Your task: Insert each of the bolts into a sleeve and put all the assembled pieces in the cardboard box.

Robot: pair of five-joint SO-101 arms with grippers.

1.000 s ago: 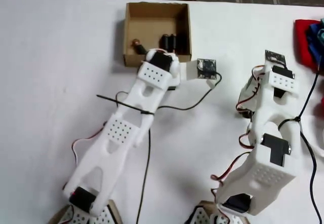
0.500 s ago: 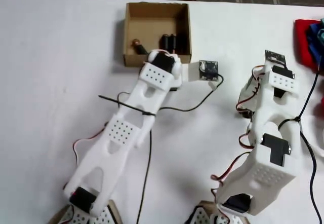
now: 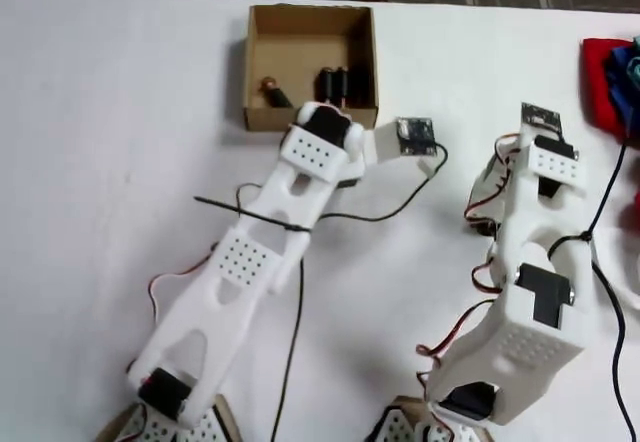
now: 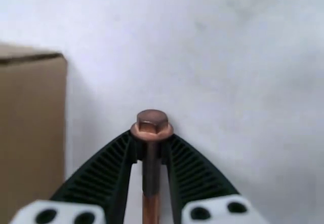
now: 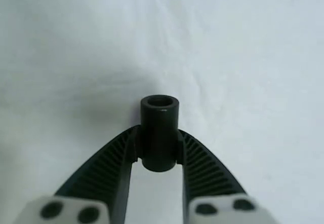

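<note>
Bolt [image 4: 152, 124] clamped in left pincer [image 4: 151, 143] near cardboard box [image 4: 30, 133], sleeve [image 5: 159, 117] clamped in right pincer [image 5: 159, 138], over white table [image 5: 243, 46].

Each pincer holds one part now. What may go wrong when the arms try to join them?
1. The left pincer grips the bolt just under its head, with the shank running back between the fingers, so the sleeve may not reach it.
2. The right pincer holds the sleeve by the fingertips only; a push may tilt it.

bolt [image 4: 151, 125] copper | sleeve [image 5: 159, 133] black | cardboard box [image 3: 262, 118] brown | table [image 3: 100, 162] white | cloth [image 3: 597, 94] red
</note>
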